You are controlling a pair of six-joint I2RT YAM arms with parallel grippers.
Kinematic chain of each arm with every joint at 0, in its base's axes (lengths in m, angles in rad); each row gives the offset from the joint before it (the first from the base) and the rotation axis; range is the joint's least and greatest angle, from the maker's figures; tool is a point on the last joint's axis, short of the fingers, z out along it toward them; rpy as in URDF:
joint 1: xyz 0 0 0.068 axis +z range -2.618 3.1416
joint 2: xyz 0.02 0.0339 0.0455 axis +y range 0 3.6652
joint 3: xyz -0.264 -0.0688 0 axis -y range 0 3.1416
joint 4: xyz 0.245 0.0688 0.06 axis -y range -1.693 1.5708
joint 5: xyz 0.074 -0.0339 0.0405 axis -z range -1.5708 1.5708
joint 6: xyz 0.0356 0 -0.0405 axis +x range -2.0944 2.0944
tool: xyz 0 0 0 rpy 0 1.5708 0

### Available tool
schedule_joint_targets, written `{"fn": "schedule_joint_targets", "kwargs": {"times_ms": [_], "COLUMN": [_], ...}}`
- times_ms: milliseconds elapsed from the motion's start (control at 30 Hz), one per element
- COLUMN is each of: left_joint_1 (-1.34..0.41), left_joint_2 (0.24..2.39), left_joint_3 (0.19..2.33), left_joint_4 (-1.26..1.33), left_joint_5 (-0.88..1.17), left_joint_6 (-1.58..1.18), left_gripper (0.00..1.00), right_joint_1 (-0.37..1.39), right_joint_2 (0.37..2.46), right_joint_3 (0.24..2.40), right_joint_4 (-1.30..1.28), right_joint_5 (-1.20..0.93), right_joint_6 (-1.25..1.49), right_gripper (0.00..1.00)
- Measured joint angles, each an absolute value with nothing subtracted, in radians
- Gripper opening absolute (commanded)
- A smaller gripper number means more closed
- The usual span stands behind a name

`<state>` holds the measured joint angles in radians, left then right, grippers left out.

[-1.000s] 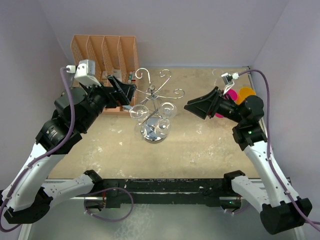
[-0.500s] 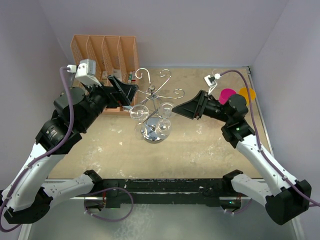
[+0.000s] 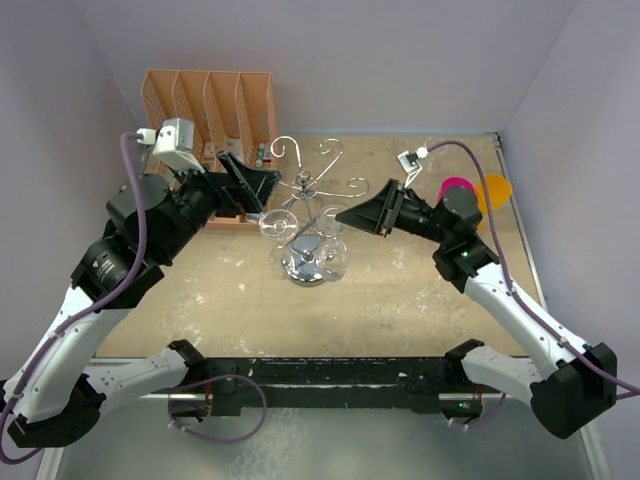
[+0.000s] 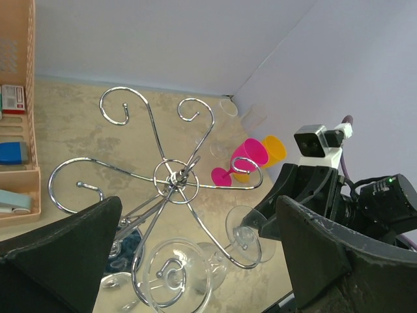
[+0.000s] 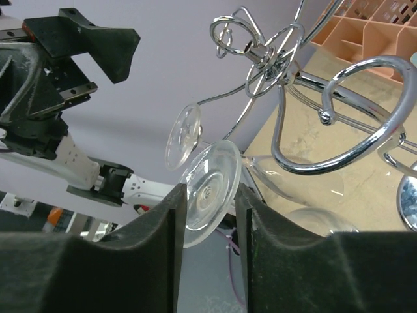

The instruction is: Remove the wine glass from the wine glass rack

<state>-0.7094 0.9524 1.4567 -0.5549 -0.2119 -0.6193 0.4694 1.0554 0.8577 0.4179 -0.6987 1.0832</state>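
Observation:
The wine glass rack (image 3: 310,186) is a silver wire stand with curled arms on a round chrome base, standing mid-table. Clear glasses hang upside down from it. My right gripper (image 3: 340,218) reaches in from the right, its jaws closing around the round foot of one wine glass (image 5: 212,182), which still hangs on a curled arm (image 5: 365,111). The same foot (image 4: 246,225) shows in the left wrist view. My left gripper (image 3: 262,185) hovers wide open at the rack's left side, holding nothing, with a second glass (image 4: 176,277) below it.
An orange slotted file organizer (image 3: 210,100) stands at the back left behind the left arm. A pink cup (image 3: 458,190) and an orange cup (image 3: 493,187) lie at the right, behind the right arm. Walls close in on three sides.
The right arm has moved left to the rack and its jaws have narrowed around the glass's foot. The left arm and the rack have stayed put.

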Motion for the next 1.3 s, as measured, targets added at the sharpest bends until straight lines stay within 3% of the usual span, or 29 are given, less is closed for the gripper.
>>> {"fn": "schedule_joint_targets", "kwargs": {"times_ms": [533, 1300], "left_joint_1": [-0.709, -0.709], "left_joint_2": [0.960, 0.978], "left_joint_3": [1.468, 1.475], "left_joint_4": [-0.552, -0.540], "left_joint_5": [-0.208, -0.155], "left_joint_6": [-0.621, -0.618], "left_gripper": [0.99, 0.99], "right_joint_1": [0.473, 0.478], "right_joint_2": [1.067, 1.072], "right_joint_3": [0.874, 0.945], "right_joint_4": [0.378, 0.298], "right_joint_5": [-0.681, -0.680], "right_joint_6": [1.131, 1.153], "right_gripper": [0.00, 0.00]}}
